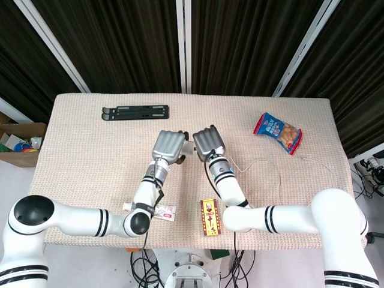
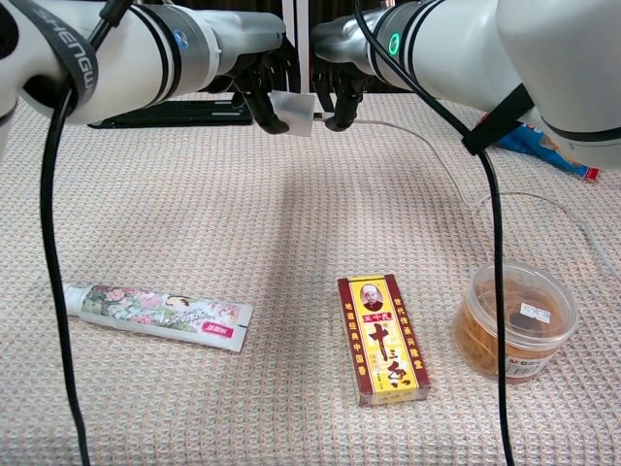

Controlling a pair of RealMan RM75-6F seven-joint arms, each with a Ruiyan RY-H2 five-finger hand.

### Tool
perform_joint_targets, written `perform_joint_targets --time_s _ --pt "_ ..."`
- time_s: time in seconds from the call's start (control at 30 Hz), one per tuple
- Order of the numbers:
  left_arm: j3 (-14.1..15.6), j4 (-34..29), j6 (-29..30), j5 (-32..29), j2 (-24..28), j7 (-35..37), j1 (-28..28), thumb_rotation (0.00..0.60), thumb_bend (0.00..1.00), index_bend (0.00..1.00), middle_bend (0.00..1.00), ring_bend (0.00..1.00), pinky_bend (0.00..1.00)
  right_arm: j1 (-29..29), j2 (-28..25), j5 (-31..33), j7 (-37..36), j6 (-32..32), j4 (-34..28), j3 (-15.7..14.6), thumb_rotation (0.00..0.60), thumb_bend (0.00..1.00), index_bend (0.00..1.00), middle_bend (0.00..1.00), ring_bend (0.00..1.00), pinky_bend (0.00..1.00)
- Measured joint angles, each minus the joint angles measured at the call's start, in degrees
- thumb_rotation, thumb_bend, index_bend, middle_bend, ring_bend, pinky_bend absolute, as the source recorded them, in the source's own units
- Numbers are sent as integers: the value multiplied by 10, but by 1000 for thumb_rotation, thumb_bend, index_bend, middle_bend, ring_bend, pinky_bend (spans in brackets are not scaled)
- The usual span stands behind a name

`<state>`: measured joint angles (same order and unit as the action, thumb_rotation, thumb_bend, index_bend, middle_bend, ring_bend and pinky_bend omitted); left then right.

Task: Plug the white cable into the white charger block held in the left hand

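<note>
Beige woven cloth covers the table [image 1: 78, 150], with dark curtains behind. Above its middle, the left hand [image 2: 260, 80] curls its fingers around the white charger block [image 2: 293, 114]. Just beside it, the right hand [image 2: 340, 89] pinches the plug end of the white cable [image 2: 441, 160], its tip touching the block's side. Nearer the front edge lie a toothpaste tube [image 2: 155, 315] and a yellow box [image 2: 382, 337].

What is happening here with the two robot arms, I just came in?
The left robot hand holds a white charger block above the table. The right robot hand pinches the plug end of the white cable right against the block's side. Whether the plug is already seated cannot be told.
</note>
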<state>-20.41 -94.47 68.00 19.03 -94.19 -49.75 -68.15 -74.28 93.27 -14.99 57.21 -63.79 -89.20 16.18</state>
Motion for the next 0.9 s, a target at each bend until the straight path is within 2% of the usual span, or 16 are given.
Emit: perform_joint_targets --time_s 0.37,0.6,0.8,0.9 --pt "-17 2 -9 -30 0 13 -2 600 308 577 562 725 858 0 17 -9 -7 -8 12 6 600 1000 762 612 402 297" --pt "-15 9 -23 -16 2 30 0 600 308 577 561 725 858 1 24 -6 -9 -10 18 13 600 998 761 611 402 290" --pt "-8 19 -32 -4 -1 44 2 600 309 577 561 724 857 4 25 -5 -10 -13 18 19 600 916 756 602 402 288" --pt "-8 21 -33 -3 -2 47 1 600 309 577 561 724 857 4 27 -3 -12 -11 20 21 600 829 754 593 402 288"
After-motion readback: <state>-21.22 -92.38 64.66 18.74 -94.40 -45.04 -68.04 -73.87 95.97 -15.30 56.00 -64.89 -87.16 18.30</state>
